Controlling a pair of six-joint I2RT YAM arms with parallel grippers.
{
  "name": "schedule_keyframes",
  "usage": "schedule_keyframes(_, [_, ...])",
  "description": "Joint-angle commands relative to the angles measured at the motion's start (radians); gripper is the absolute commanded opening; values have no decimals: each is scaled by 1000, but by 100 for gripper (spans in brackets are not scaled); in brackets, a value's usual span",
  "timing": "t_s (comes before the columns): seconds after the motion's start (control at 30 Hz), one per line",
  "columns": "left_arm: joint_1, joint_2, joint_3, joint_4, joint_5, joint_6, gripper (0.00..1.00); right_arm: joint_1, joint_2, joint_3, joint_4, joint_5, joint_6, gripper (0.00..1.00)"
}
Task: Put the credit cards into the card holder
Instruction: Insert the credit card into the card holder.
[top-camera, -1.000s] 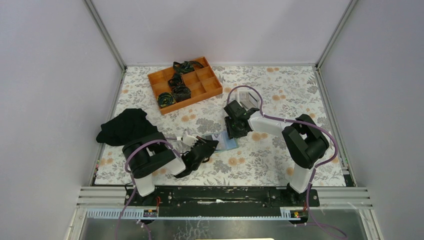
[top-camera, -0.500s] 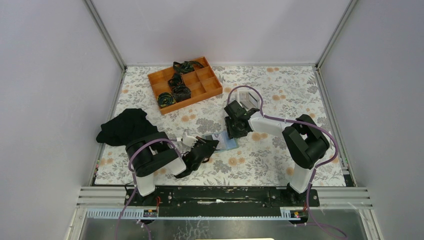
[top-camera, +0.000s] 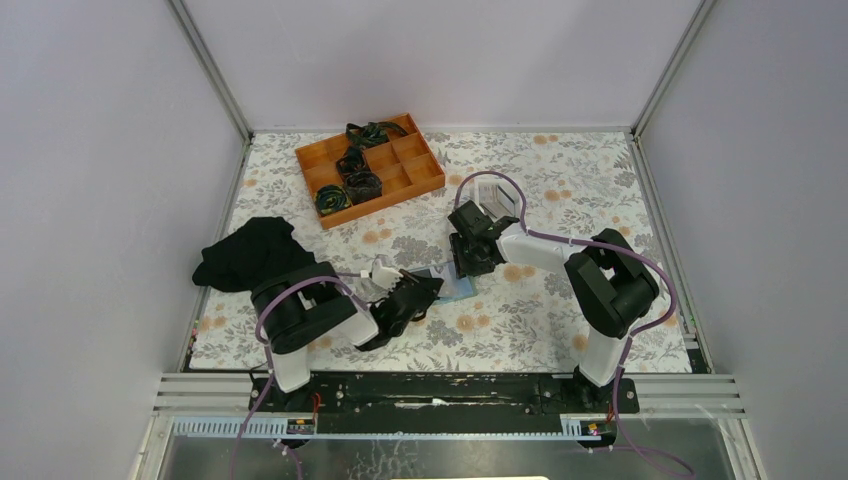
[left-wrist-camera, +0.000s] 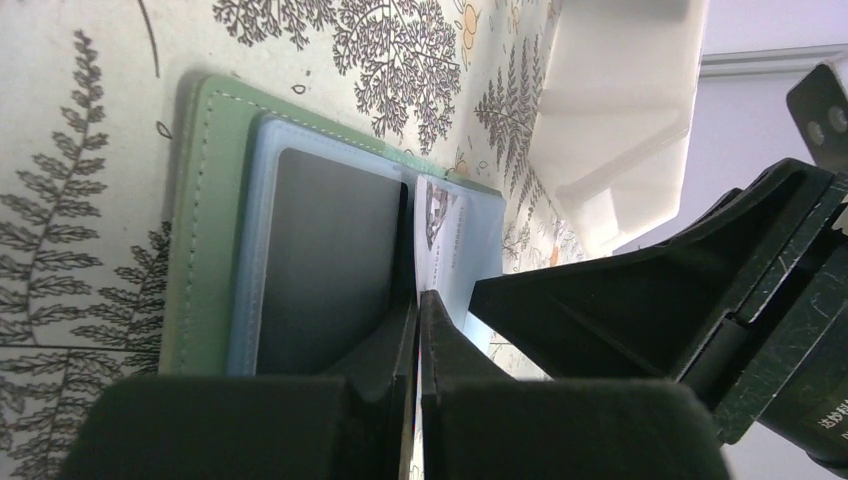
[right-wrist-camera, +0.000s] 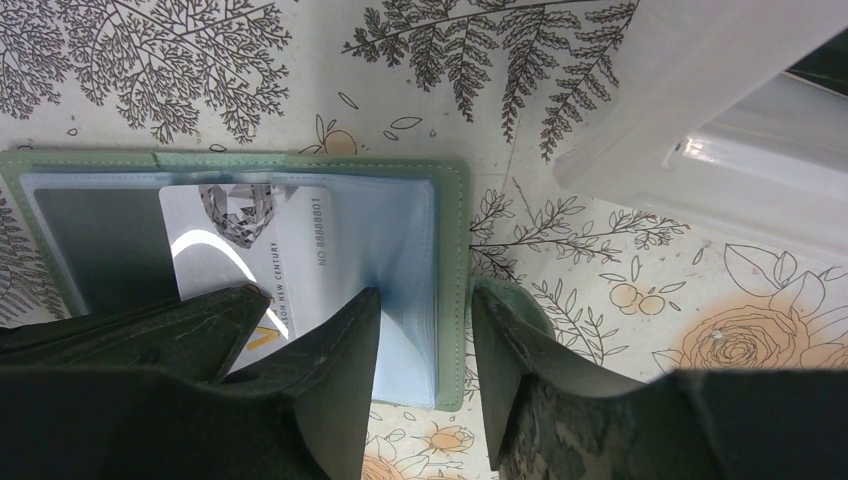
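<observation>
The sage-green card holder (top-camera: 457, 288) lies open on the floral cloth, its clear sleeves up. My left gripper (top-camera: 430, 288) is shut on a white credit card (left-wrist-camera: 440, 225), held edge-on at the holder's middle fold. That card (right-wrist-camera: 260, 240) lies partly inside a sleeve. A grey card (left-wrist-camera: 320, 260) sits in the other sleeve. My right gripper (top-camera: 463, 268) straddles the holder's right edge (right-wrist-camera: 452, 250), one finger on the sleeves and one outside the green cover, part open. The left gripper (left-wrist-camera: 418, 305) and the right gripper (right-wrist-camera: 425, 295) nearly touch.
A white tray (top-camera: 497, 195) stands just behind the right gripper; it also shows in the left wrist view (left-wrist-camera: 620, 100) and the right wrist view (right-wrist-camera: 720, 130). An orange compartment box (top-camera: 370, 170) with dark coiled items stands at the back left. A black cloth (top-camera: 250, 250) lies at the left.
My left gripper has moved a little to the right with the card, closer to the holder. The right gripper has stayed on the holder's edge.
</observation>
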Motion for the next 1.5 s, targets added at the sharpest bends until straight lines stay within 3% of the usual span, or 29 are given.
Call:
schedule_keyframes(0.0, [-18,22,5,-322,71,102,5,-10,51,-48,-102,52,-1,47])
schedule_keyframes(0.4, [-29,-80,57,-595,55,173,28,-11,38,-54,-83,38,16,47])
schedule_keyframes(0.8, [-29,-151,149,-816,28,275,41,-10,4,-78,-57,22,35,47])
schedule_keyframes(1.2, [-30,-256,158,-969,-37,307,46,-10,1,-80,-36,10,40,47])
schedule_keyframes(1.47, [-29,-265,165,-1003,-75,314,42,-10,14,-69,-31,4,42,47])
